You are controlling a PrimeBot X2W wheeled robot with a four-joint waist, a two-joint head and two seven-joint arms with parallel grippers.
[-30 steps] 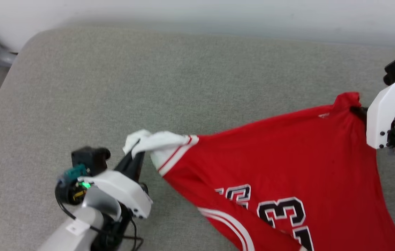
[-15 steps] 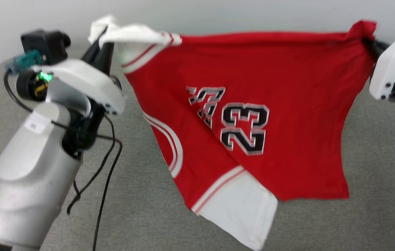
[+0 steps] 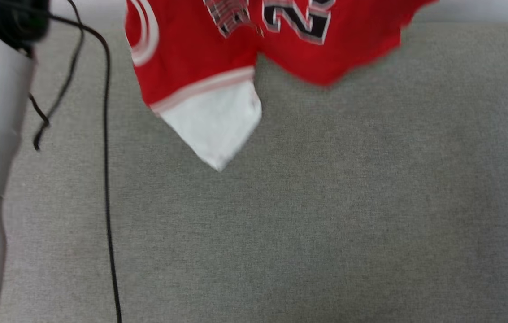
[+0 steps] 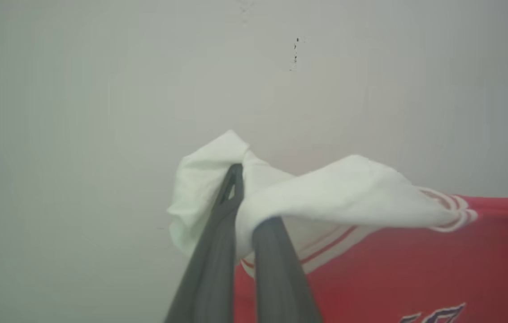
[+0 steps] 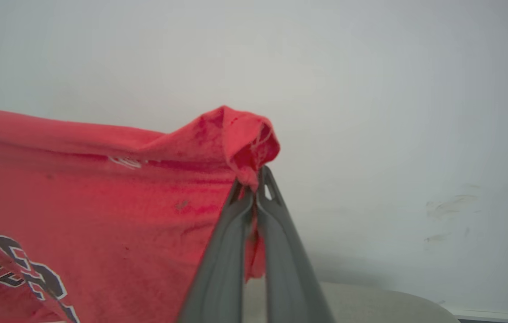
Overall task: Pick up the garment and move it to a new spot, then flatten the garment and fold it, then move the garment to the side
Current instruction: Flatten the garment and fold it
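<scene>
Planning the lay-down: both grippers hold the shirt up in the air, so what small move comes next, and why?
Probably lower both arms together, keeping the garment taut. The left gripper pinches a white sleeve, the right gripper a red corner, and the other sleeve dangles over the grey cushion.

1 garment (image 3: 200,58), pinched in both sets of jaws. 2 grippers: left gripper (image 4: 241,193), right gripper (image 5: 254,184). 2 white sleeves (image 4: 325,193): one draped over the left jaws, the other sleeve (image 3: 213,121) hanging well below. 2 black cable strands (image 3: 106,179). 1 grey cushion (image 3: 325,202).
</scene>
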